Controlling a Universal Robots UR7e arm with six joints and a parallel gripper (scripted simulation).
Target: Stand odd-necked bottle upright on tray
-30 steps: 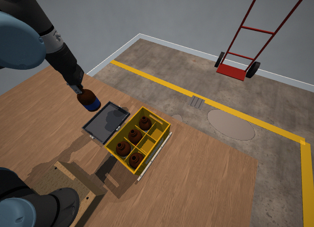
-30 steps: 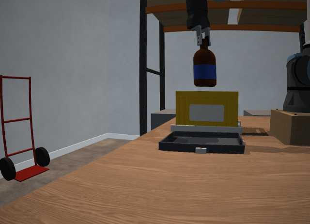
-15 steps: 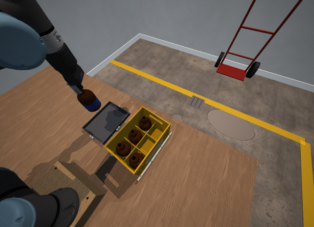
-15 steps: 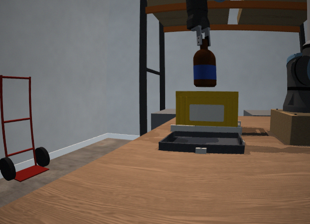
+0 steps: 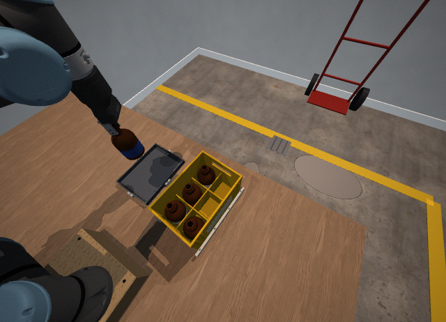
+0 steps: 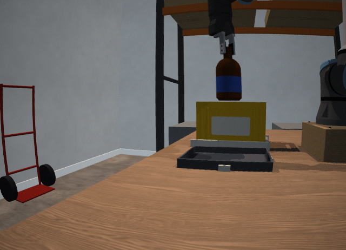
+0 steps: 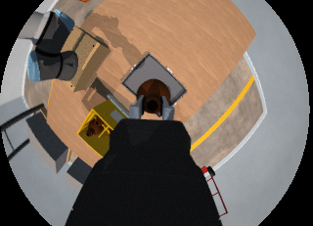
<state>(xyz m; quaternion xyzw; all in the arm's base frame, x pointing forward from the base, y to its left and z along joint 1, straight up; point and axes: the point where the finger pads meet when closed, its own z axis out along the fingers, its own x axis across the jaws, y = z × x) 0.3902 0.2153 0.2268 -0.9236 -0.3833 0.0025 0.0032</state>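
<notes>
My gripper (image 5: 114,129) (image 6: 228,50) (image 7: 153,102) is shut on the neck of a brown bottle (image 5: 125,142) (image 6: 228,84) (image 7: 153,89) with a blue label. The bottle hangs upright, well above the dark tray (image 5: 139,178) (image 6: 201,164) (image 7: 149,69), and hides part of it in the wrist view. The yellow crate (image 5: 222,189) (image 6: 202,124) stands beside the tray. In it stand several brown bottles: three in the row nearer the tray (image 5: 207,176) (image 5: 191,194) (image 5: 175,212), one in the other row (image 5: 193,228). Neck differences are too small to tell.
A pale strip (image 5: 219,221) (image 6: 228,143) lies along the crate's foot. The robot's wooden base block (image 5: 122,275) (image 6: 312,142) (image 7: 88,65) stands on the table. A red hand truck (image 5: 328,102) (image 6: 34,192) stands on the floor beyond the table edge.
</notes>
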